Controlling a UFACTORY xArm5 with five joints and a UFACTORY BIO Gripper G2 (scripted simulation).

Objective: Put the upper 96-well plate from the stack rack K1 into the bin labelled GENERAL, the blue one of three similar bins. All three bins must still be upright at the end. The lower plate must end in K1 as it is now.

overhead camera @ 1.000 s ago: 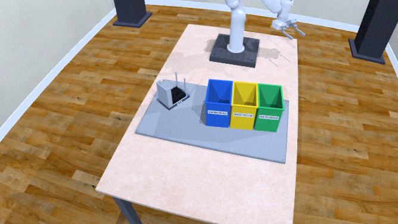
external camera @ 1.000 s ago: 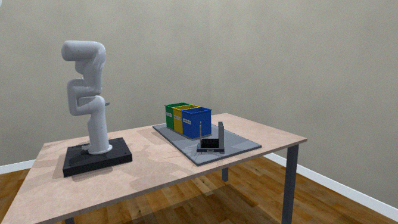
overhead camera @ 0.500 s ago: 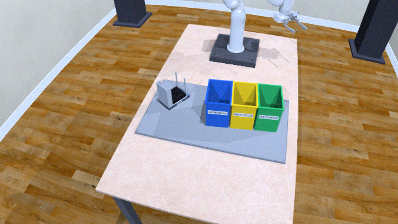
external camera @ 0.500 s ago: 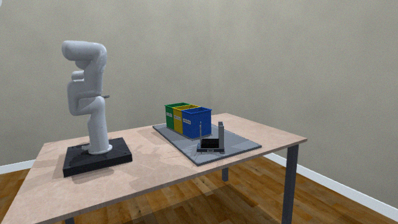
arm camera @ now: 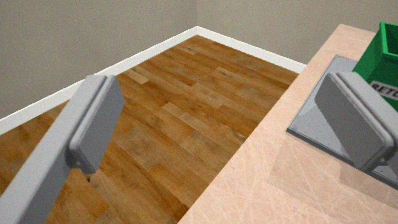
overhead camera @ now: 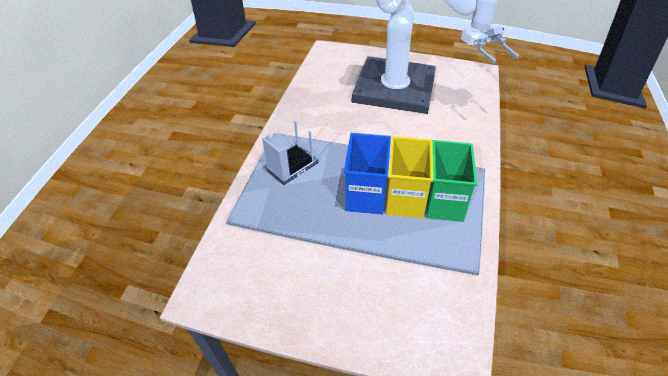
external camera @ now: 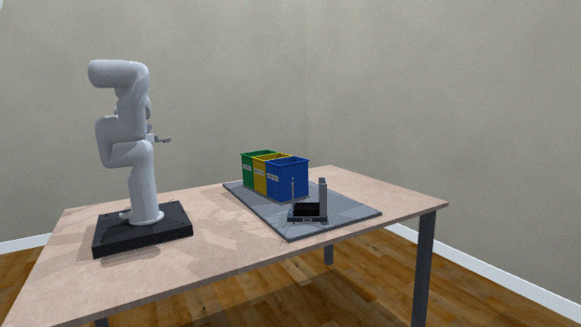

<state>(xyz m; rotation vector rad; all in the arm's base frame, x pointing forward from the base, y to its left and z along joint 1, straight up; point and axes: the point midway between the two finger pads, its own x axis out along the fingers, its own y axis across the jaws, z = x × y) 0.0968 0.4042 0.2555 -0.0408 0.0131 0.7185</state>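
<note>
In front of me, black plates (overhead camera: 298, 158) (external camera: 306, 210) lie low in a pale grey rack (overhead camera: 276, 156) (external camera: 323, 197), too dark to count; the blue bin (overhead camera: 366, 194) (external camera: 288, 180), labelled GENERAL, stands upright, open-topped, beside the yellow one (overhead camera: 407, 196) (external camera: 260, 174), then green (overhead camera: 447, 200) (external camera: 248, 170)

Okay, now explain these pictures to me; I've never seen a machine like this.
It is a single white robot arm whose two-fingered gripper is open and holds nothing. One picture looks down from above, one from the side, one from the wrist, past the fingers. On the table, a grey mat carries blue, yellow and green bins, plus a rack holding dark plates.
</note>
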